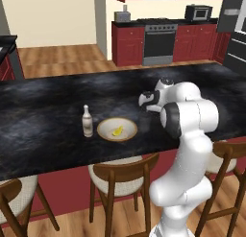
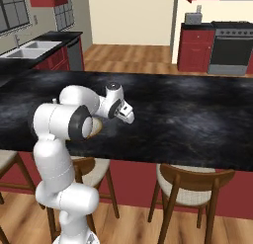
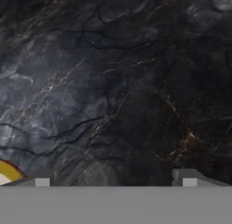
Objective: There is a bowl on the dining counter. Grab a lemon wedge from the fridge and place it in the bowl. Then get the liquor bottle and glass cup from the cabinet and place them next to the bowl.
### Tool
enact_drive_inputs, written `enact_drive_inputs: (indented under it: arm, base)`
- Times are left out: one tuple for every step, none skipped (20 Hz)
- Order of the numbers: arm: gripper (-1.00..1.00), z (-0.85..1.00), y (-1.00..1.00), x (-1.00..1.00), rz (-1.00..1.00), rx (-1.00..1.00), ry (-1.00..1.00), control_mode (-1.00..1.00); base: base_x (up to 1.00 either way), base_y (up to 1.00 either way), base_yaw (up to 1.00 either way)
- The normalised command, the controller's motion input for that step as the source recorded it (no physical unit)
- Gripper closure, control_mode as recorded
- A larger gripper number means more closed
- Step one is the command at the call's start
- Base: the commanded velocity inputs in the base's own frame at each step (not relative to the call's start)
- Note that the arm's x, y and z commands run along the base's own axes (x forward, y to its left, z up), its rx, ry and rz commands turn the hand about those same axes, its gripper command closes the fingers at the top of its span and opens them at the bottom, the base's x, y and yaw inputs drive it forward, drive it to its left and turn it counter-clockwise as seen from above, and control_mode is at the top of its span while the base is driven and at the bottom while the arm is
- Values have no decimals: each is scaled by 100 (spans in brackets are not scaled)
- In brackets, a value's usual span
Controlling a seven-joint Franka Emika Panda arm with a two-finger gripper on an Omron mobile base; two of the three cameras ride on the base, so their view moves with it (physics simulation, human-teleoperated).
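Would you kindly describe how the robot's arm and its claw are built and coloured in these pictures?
The arm is glossy white, made of thick rounded segments joined by dark grey to black rings at the joints. No cables or markings are visible. The wrist ends in a white, boxy hand with dark trim. The claw has two small grey finger tips.

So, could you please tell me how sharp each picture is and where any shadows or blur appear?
Left base view: soft overall, the wide cream bowl with tan rim and pale off-white bottle cast only faint shadows on the black marbled counter. Right base view: similar softness, grey sheen on the slab. Hand view: stone veins smeared, the finger tips crisp.
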Motion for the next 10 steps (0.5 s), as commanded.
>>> enact_drive_inputs:
  arm:
    - [-100, 47, 4, -52, 0, 2, -25, -100]
    - [-100, 53, 2, -47, 0, 1, -25, -100]
    - [-100, 58, 0, -39, 0, 1, -23, -100]
    - [-100, 66, 0, -35, 0, 1, -23, -100]
    - [-100, 79, 0, -32, -1, 1, -23, -100]
    - [-100, 86, 0, -29, -3, 1, -23, -100]
    - [-100, 100, 0, -29, -3, 0, -21, -100]
    - [-100, 100, 0, -35, -2, 0, -22, -100]
    - [-100, 100, 0, -39, 0, 0, -19, -100]
    - [-100, 100, 0, -45, 0, 0, -17, -100]
  base:
    - [0, 0, 0]
    - [0, 0, 0]
    - [0, 0, 0]
    - [0, 0, 0]
    - [0, 0, 0]
    - [0, 0, 0]
    - [0, 0, 0]
    - [0, 0, 0]
    - [0, 0, 0]
    - [0, 0, 0]
